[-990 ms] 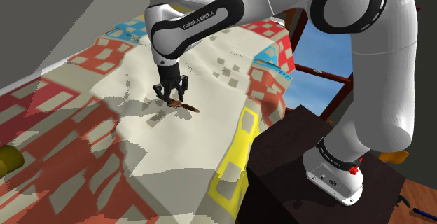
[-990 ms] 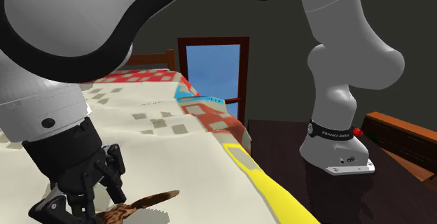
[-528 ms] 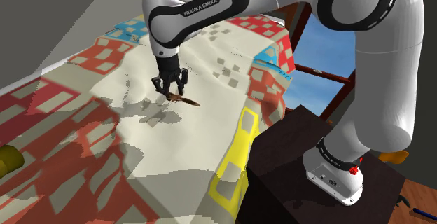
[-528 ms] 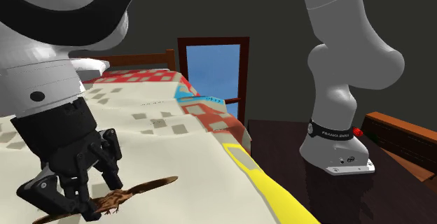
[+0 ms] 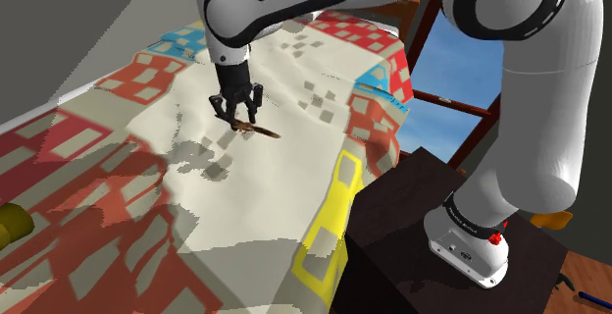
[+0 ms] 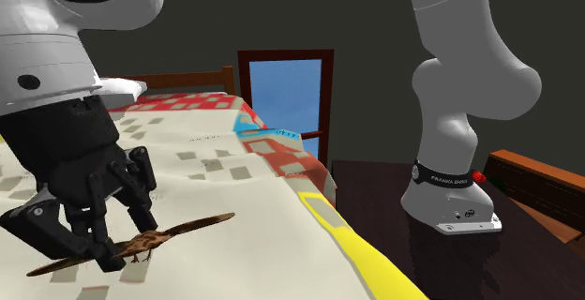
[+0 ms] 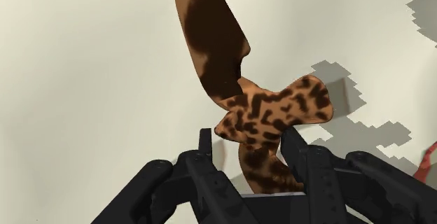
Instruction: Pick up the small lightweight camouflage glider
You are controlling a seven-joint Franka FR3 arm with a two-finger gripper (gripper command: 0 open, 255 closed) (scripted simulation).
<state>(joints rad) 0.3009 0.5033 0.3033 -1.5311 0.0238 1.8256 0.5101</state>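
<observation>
The glider [image 7: 238,96] is small and flat, mottled brown and tan with dark blotches. My black gripper [image 7: 246,161] is shut on its body, and one long wing sticks out beyond the fingertips. In the shoulder view the gripper [image 5: 235,118] hangs above the patchwork bedspread [image 5: 245,194] with the glider [image 5: 257,128] lifted off the cloth; its shadow lies below. From the second exterior view the glider [image 6: 150,240] shows as a thin, nearly level strip clasped in the gripper [image 6: 103,242], above the bed.
The bed's quilt has red, blue and yellow patches, with a yellow patch [image 5: 329,219] along its near edge. My dark stand [image 5: 441,253] is at the shoulder view's lower right. A wooden-framed window [image 6: 286,87] shows blue behind the bed. A yellow object [image 5: 12,222] lies at the bed's left.
The gripper has risen from the bedspread with the glider held in it. The glider now hangs clear of the cloth and sits more level.
</observation>
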